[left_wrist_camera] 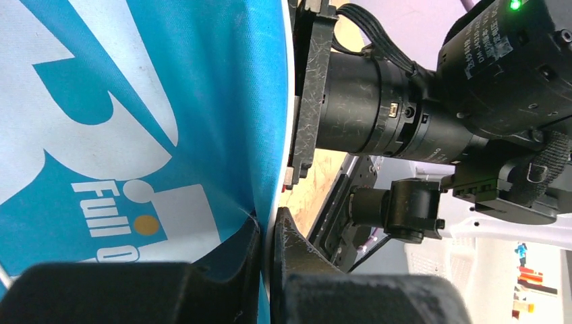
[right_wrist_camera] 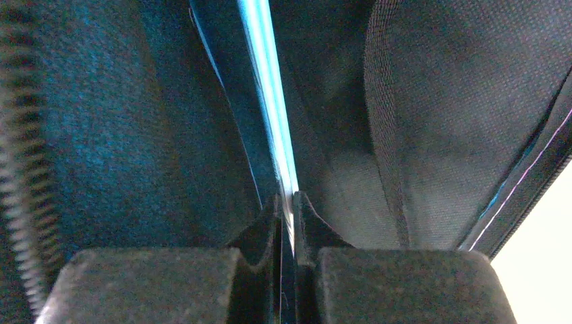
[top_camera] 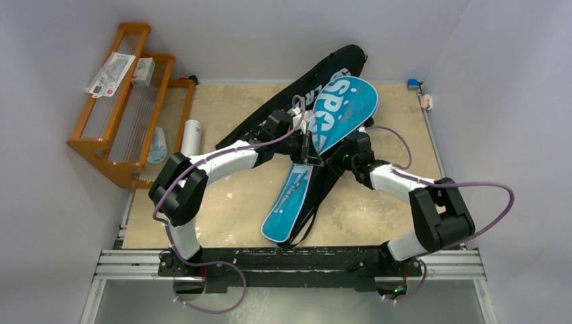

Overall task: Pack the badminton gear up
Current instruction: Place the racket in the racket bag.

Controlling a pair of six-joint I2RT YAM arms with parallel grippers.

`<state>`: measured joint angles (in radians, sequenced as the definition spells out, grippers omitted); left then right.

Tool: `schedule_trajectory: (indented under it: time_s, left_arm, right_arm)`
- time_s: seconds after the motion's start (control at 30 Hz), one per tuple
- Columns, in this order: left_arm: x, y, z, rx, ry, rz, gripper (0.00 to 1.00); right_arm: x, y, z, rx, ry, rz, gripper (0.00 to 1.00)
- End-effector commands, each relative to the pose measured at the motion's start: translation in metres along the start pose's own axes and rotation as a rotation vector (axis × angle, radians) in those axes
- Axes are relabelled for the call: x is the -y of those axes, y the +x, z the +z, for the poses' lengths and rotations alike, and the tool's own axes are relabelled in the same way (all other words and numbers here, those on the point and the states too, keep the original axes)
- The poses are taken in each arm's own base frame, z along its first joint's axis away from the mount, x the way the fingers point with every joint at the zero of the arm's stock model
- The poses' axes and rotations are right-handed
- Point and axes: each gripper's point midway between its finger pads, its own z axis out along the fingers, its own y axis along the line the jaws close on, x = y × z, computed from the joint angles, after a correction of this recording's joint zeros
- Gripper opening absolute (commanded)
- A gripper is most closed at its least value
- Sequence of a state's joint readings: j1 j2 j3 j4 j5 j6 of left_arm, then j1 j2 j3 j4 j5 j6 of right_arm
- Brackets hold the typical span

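— At the middle of the table, what does the left gripper (left_wrist_camera: 267, 233) have?

— Its jaws are pinched on the rim of the blue cover (left_wrist_camera: 128, 101). The fabric edge runs straight down between the two fingers (left_wrist_camera: 297, 260). From above, it sits at the cover's left edge, where the head narrows.

— And the right gripper (right_wrist_camera: 287, 212)?

— Clamped as well, on a thin bright-blue edge of the same cover, with dark mesh fabric on both sides. In the top view it comes in from the right, just across from the other one.

— How are the arms posed?

— The left elbow is folded at the near left, and its forearm reaches far and rightward. The right arm mirrors it, with the elbow at the near right and the forearm reaching far and leftward. The wrists almost meet.

— Where does the cover lie overall?

— Its wide head points far and right, and the narrow end points near and left on the table (top_camera: 222, 202). It crosses over the black cover (top_camera: 270, 108), which stretches from far right towards the left. The white tube (top_camera: 191, 137) stands at the left, just beside the orange rack (top_camera: 101, 128).
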<state>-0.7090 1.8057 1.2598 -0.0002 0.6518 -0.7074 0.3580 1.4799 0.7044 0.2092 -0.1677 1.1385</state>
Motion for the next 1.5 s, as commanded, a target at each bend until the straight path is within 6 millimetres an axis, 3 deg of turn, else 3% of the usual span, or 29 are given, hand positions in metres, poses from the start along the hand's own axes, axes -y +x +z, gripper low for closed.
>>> schedule_trajectory:
  time_s: [0.0,0.1,0.17,0.23,0.37,0.43,0.53,0.77,0.9,0.97,1.2,1.47]
  left_arm:
    - [0.077,0.043,-0.012,-0.207,0.320,-0.018,0.00]
    - [0.068,0.040,-0.006,-0.188,0.282,0.003,0.00]
    - [0.048,0.038,0.001,-0.171,0.182,0.022,0.00]
    - [0.016,0.039,0.007,-0.153,0.027,0.027,0.00]
    - [-0.036,0.041,0.009,-0.114,-0.204,0.051,0.08]
    - [-0.053,0.044,0.007,-0.101,-0.273,0.056,0.15]
    - [-0.071,0.047,0.003,-0.086,-0.348,0.069,0.22]
    - [-0.088,0.047,-0.004,-0.073,-0.430,0.105,0.24]
    - [-0.098,0.052,-0.001,-0.101,-0.460,0.113,0.25]
    - [-0.105,0.054,0.000,-0.121,-0.485,0.111,0.25]
    - [-0.102,0.054,0.004,-0.123,-0.460,0.109,0.25]
    - [-0.062,0.052,0.006,-0.092,-0.273,0.061,0.08]
  right_arm:
    - [-0.042,-0.045,0.011,0.190,-0.165,0.017,0.00]
    - [-0.032,-0.029,0.028,0.133,-0.143,-0.009,0.00]
    - [-0.019,-0.019,0.036,0.088,-0.100,-0.028,0.04]
    - [-0.013,-0.013,0.037,0.066,-0.097,-0.072,0.12]
    - [0.000,-0.011,0.029,0.076,-0.062,-0.114,0.48]
    - [0.006,-0.003,0.022,0.042,-0.039,-0.123,0.58]
    - [0.015,-0.001,0.013,0.036,-0.008,-0.119,0.62]
    - [0.034,-0.012,-0.006,0.063,0.159,-0.174,0.59]
    - [0.078,-0.021,-0.018,0.072,0.485,-0.131,0.58]
    - [0.084,-0.023,-0.022,0.063,0.563,-0.124,0.54]
    - [0.064,-0.022,-0.008,0.068,0.382,-0.164,0.41]
    - [0.026,-0.027,0.011,0.052,0.209,-0.183,0.39]
